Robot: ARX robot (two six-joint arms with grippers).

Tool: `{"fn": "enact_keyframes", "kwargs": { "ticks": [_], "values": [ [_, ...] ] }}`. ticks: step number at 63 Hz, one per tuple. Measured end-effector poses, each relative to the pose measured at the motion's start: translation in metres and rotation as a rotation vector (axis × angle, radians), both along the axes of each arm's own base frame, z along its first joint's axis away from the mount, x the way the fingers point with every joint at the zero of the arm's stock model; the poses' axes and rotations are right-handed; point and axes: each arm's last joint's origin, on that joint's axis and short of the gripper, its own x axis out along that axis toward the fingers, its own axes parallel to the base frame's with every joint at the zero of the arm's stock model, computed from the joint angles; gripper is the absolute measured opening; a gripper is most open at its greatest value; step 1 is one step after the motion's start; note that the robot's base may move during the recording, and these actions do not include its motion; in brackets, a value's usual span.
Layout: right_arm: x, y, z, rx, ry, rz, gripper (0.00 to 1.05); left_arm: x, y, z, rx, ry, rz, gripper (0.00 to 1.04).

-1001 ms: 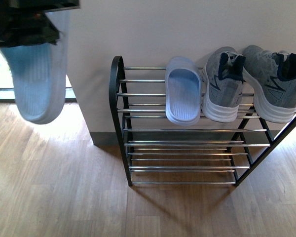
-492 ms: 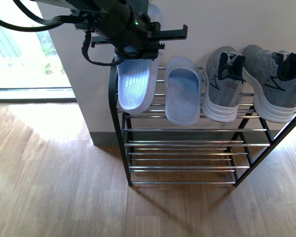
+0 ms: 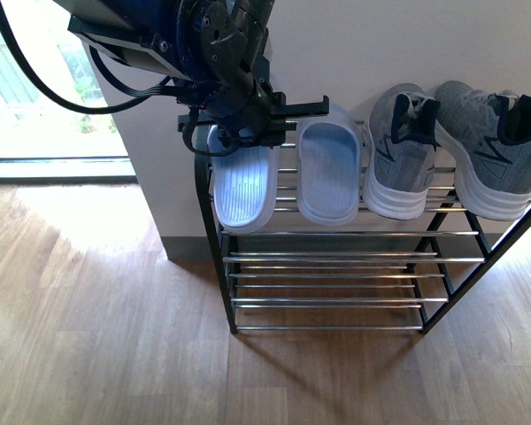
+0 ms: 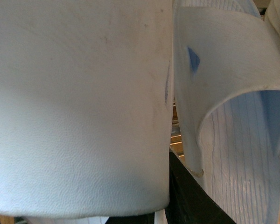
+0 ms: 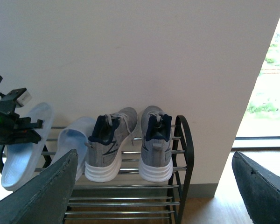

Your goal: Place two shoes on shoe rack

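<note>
1. Left hand (image 3: 248,133) is clamped on a slide (image 3: 244,190) — held over the rack's (image 3: 214,221) top tier, far left end.
2. Second slide (image 3: 329,173) and two sneakers (image 3: 398,164) sit beside it.
3. Right hand (image 5: 154,196) — fingers spread wide, holding nothing.

Top tier of the shoe rack (image 3: 214,186) is filled across its whole width: held slide (image 3: 244,184) at the left end, second slide (image 3: 329,173) just beside it, then two sneakers (image 3: 401,152) (image 3: 491,149) to the right. The rack's upper-left corner is blocked by the left gripper (image 3: 248,124) and its arm. Behind the rack, access is closed off by the wall (image 3: 354,44). The rack's lower tiers are unoccupied. Wood floor (image 3: 106,336) in front of and left of the rack is open.
</note>
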Motion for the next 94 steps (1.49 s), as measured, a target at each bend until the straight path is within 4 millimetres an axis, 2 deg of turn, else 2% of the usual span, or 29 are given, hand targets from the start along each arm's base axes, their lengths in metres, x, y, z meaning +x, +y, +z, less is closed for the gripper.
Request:
{"fn": "enact_keyframes", "kwargs": {
  "ticks": [13, 17, 22, 27, 37, 47, 51, 60, 65, 68, 72, 74, 81, 94],
  "values": [
    [0.0, 0.0, 0.0, 0.0, 0.0, 0.0, 0.96, 0.008, -0.001, -0.005, 0.0, -0.005, 0.036, 0.04],
    [0.0, 0.0, 0.0, 0.0, 0.0, 0.0, 0.96, 0.011, -0.001, -0.004, 0.011, -0.02, 0.053, 0.17],
    [0.0, 0.0, 0.0, 0.0, 0.0, 0.0, 0.96, 0.013, 0.0, -0.003, 0.009, -0.026, 0.056, 0.28],
    [0.0, 0.0, 0.0, 0.0, 0.0, 0.0, 0.96, 0.013, 0.002, -0.001, 0.009, -0.048, 0.066, 0.47],
    [0.0, 0.0, 0.0, 0.0, 0.0, 0.0, 0.96, 0.004, 0.0, 0.013, 0.012, -0.075, 0.067, 0.7],
    [0.0, 0.0, 0.0, 0.0, 0.0, 0.0, 0.96, -0.016, 0.0, 0.054, -0.007, -0.175, 0.097, 0.96],
    [0.0, 0.0, 0.0, 0.0, 0.0, 0.0, 0.96, -0.026, 0.002, 0.07, -0.012, -0.214, 0.126, 0.96],
    [0.0, 0.0, 0.0, 0.0, 0.0, 0.0, 0.96, -0.059, 0.018, 0.108, 0.002, -0.309, 0.223, 0.95],
    [0.0, 0.0, 0.0, 0.0, 0.0, 0.0, 0.96, -0.088, 0.035, 0.128, 0.024, -0.365, 0.295, 0.95],
    [0.0, 0.0, 0.0, 0.0, 0.0, 0.0, 0.96, -0.115, 0.051, 0.143, 0.05, -0.402, 0.35, 0.95],
    [0.0, 0.0, 0.0, 0.0, 0.0, 0.0, 0.96, -0.141, 0.064, 0.155, 0.073, -0.431, 0.394, 0.95],
    [0.0, 0.0, 0.0, 0.0, 0.0, 0.0, 0.96, -0.15, 0.068, 0.158, 0.081, -0.438, 0.408, 0.95],
    [0.0, 0.0, 0.0, 0.0, 0.0, 0.0, 0.96, -0.2, 0.091, 0.172, 0.131, -0.471, 0.508, 0.95],
    [0.0, 0.0, 0.0, 0.0, 0.0, 0.0, 0.96, -0.277, 0.128, 0.176, 0.215, -0.475, 0.676, 0.95]
  ]
}}
